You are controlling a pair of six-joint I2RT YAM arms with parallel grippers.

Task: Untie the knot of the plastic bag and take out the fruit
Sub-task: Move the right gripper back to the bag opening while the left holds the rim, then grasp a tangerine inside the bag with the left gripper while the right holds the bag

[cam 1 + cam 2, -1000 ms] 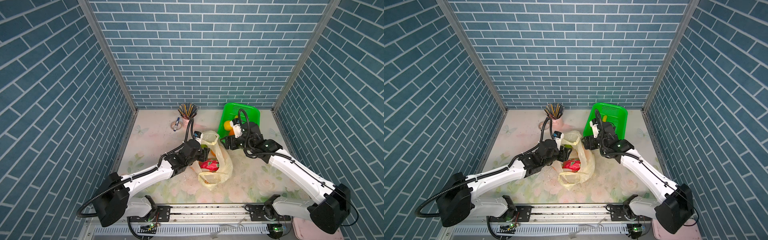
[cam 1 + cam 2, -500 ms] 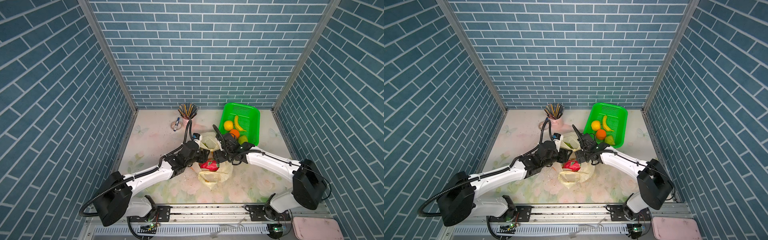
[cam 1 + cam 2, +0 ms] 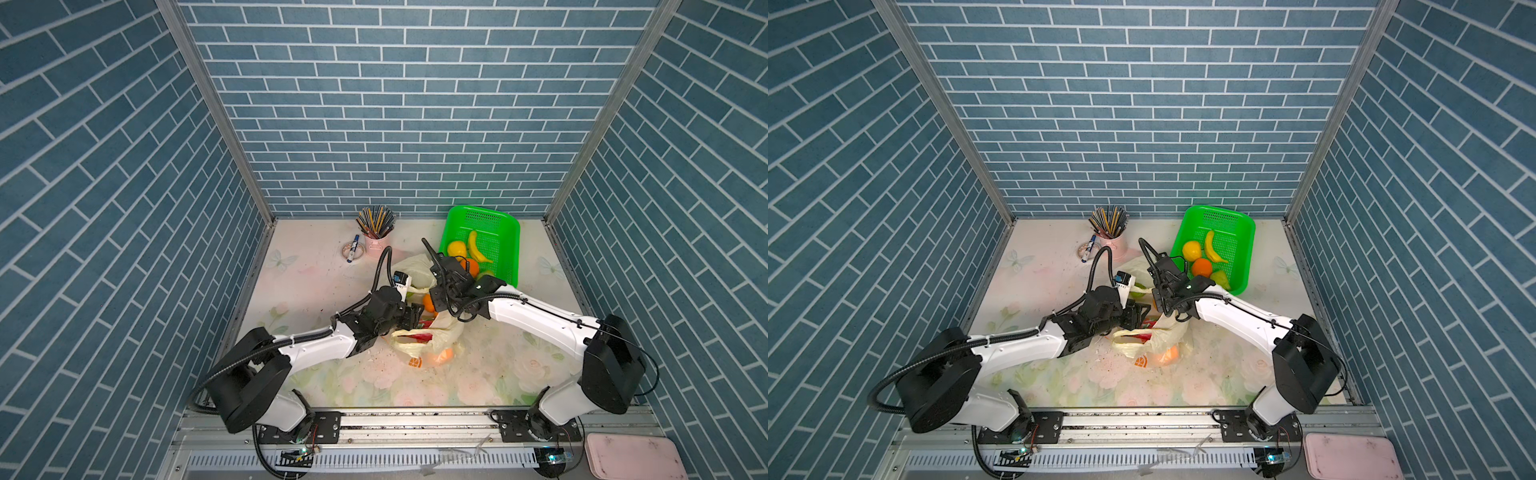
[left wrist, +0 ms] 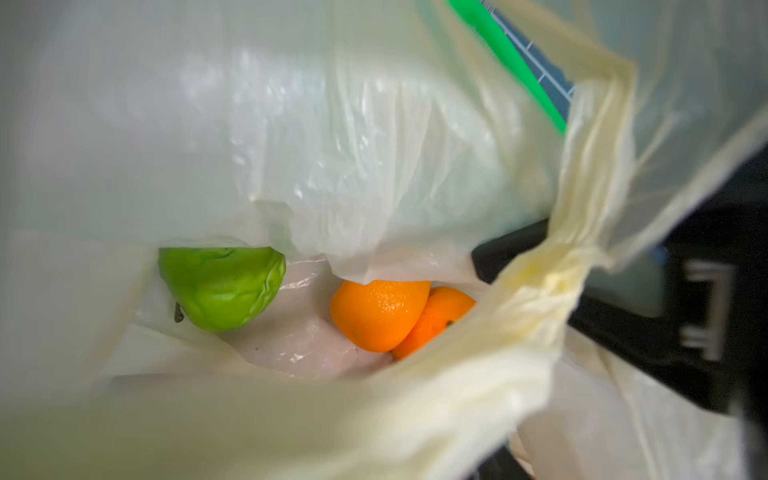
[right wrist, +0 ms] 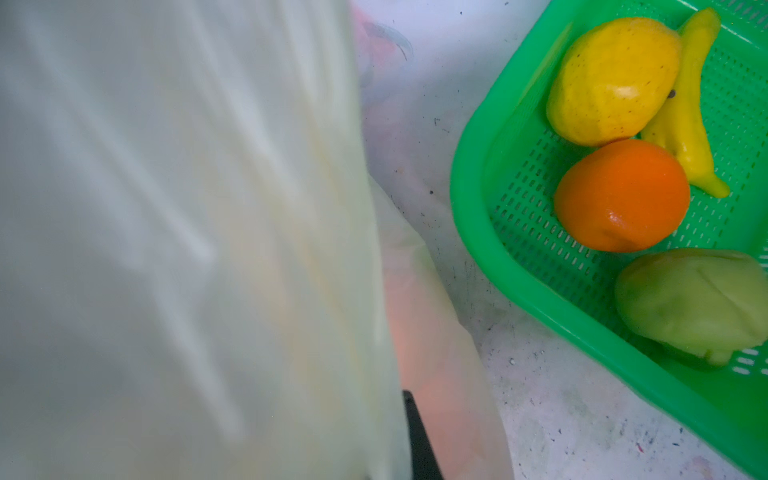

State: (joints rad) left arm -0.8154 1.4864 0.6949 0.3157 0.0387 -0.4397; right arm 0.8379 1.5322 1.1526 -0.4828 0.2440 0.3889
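The pale yellow plastic bag [image 3: 434, 336] lies mid-table with its mouth open. No knot shows. My left gripper [image 3: 415, 316] stands open at the mouth, and the bag's rim [image 4: 498, 353] hides its jaws in the left wrist view. Inside lie a green fruit [image 4: 222, 286] and two oranges [image 4: 378, 313]. A pink-red dragon fruit [image 3: 422, 328] shows in both top views. My right gripper [image 3: 437, 306] is shut on the bag's far edge. Bag film [image 5: 187, 249] covers most of the right wrist view beside one black finger [image 5: 417, 440].
The green basket [image 3: 509, 237] stands at the back right, just beyond my right wrist. It holds a yellow fruit [image 5: 611, 83], a banana [image 5: 690, 124], an orange [image 5: 621, 195] and a green fruit [image 5: 690, 299]. A pink pencil cup [image 3: 376, 239] and a marker [image 3: 353, 248] stand at the back.
My right gripper came back from over the basket to the bag's mouth and shut there. The left gripper stayed at the bag.
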